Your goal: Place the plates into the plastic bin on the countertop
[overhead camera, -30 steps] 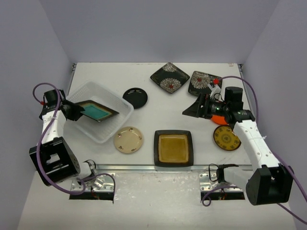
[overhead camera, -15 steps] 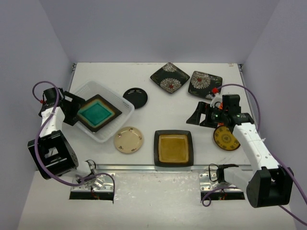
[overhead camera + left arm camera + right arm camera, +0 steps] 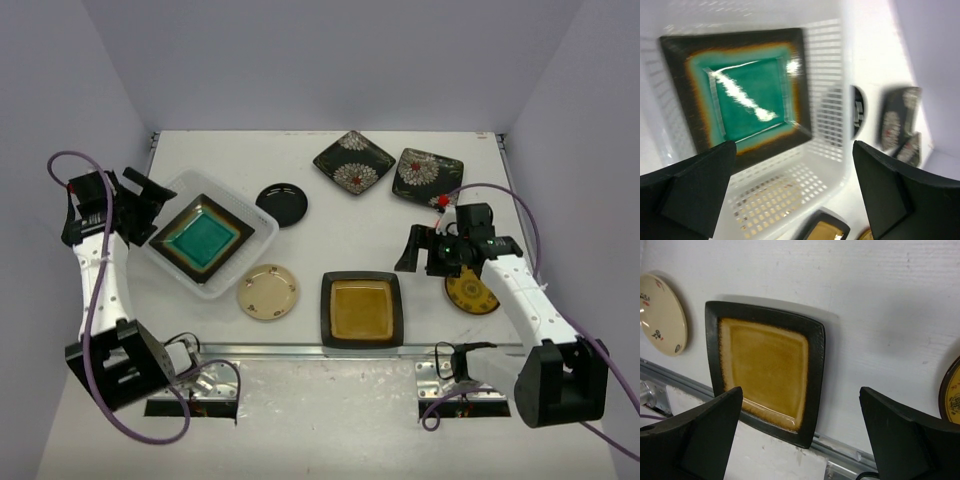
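Observation:
The clear plastic bin (image 3: 262,224) stands at the left of the countertop (image 3: 330,235). The teal square plate (image 3: 203,237) lies flat inside it, and also shows in the left wrist view (image 3: 750,100). My left gripper (image 3: 153,206) is open and empty at the bin's left rim. My right gripper (image 3: 410,250) is open and empty above the table, just right of the amber square plate (image 3: 361,307), which also shows in the right wrist view (image 3: 765,370). The orange plate is hidden.
A cream plate (image 3: 268,291) lies near the bin's front corner and a black round plate (image 3: 282,203) behind it. Two flowered square plates (image 3: 353,161) (image 3: 427,173) lie at the back. A yellow plate (image 3: 470,290) lies under my right arm. The metal rail (image 3: 300,350) runs along the front.
My left gripper let go of the teal plate, which went from tilted to flat in the bin, and rose. My right gripper moved nearer and lower, towards the amber plate.

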